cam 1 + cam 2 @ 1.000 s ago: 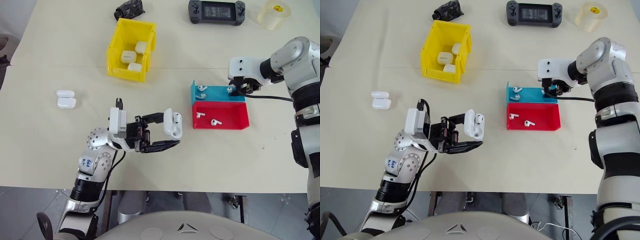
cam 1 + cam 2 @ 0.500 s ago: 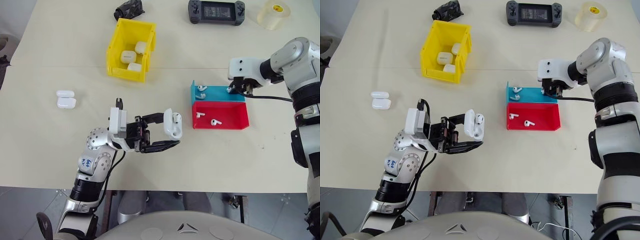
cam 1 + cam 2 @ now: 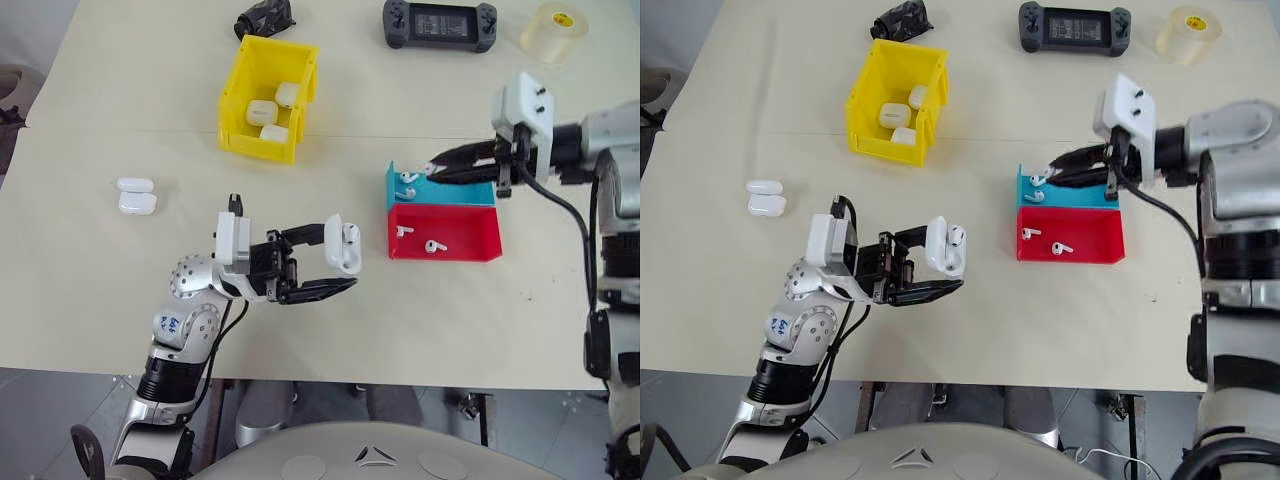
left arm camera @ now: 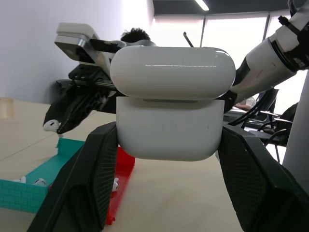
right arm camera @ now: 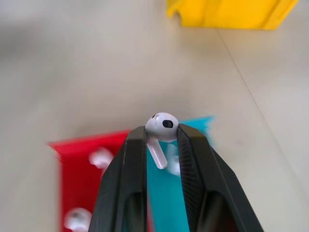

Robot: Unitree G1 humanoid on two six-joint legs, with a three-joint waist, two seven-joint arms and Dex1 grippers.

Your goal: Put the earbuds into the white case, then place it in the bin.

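Observation:
My left gripper (image 3: 334, 262) is shut on the white case (image 3: 346, 250), held above the table's front middle with its lid flipped open. My right gripper (image 3: 432, 170) hovers over the teal tray (image 3: 458, 191), pointing left, shut on one earbud (image 5: 162, 128) pinched between its fingertips. Two more earbuds (image 3: 407, 180) lie in the teal tray. Another two (image 3: 432, 245) lie in the red tray (image 3: 465, 236). The yellow bin (image 3: 233, 98) stands at the back left, holding three white cases.
One open white case lies on the table at the left. At the far edge are a black game controller (image 3: 440, 22), a roll of tape (image 3: 557, 27) and a dark crumpled object (image 3: 262, 17).
My right gripper has risen out of the teal tray with an earbud and swung round to point left. The left gripper and the case have stayed put.

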